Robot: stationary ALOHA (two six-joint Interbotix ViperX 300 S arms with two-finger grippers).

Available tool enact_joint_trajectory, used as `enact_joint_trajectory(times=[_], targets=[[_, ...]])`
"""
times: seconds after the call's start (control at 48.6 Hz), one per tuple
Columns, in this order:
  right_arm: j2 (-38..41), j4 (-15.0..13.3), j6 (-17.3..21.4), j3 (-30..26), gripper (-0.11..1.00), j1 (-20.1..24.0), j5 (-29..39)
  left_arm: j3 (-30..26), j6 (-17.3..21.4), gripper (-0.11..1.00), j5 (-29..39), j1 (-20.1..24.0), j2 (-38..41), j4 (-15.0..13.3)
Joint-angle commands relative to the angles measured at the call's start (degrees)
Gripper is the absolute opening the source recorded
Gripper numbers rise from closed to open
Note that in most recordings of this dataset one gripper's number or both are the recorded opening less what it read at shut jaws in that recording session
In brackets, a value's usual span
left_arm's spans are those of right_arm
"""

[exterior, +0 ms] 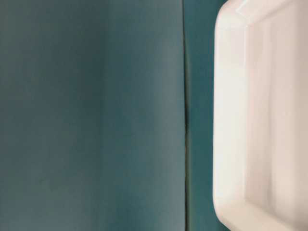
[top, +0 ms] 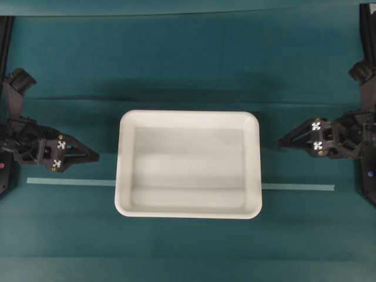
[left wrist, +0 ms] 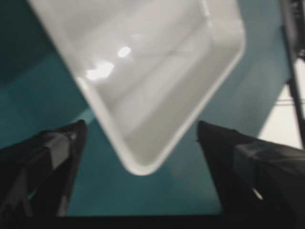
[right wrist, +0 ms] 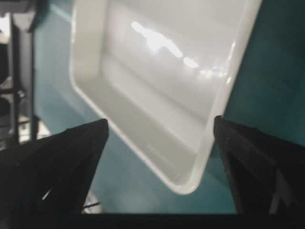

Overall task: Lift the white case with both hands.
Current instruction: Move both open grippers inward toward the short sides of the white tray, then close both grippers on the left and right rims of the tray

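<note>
Overhead view: the white case [top: 189,164] is seen lying flat at the middle of the teal table [top: 188,64], across a pale tape strip [top: 70,182]. The left gripper [top: 94,156] and right gripper [top: 282,141] are spread wide, each beside a short end, clear of the rim.

a lab bench: teal mat [top: 188,64], two fixed robot arms [top: 12,106].

White case [top: 189,164] between both claws
</note>
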Motion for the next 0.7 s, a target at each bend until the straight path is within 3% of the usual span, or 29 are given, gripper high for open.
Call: enact_joint_trajectory(times=[0.0,0.247,0.679], targets=[[4.4,0.1,-0.1,-0.3,0.93,0.5,-3.5,0.5,0.2,0.97,-3.0,0.5,3.1,0.2],[11.8,0.3,0.4,0.4,0.93,1.8,-9.9,3.2,1.0,0.97,-14.3,2.3,11.1,0.2],[22.8,0.6,2.4,0.0,0.93,3.6,-16.2,-0.4,2.5,0.96,-24.0,3.6,27.4,0.2]])
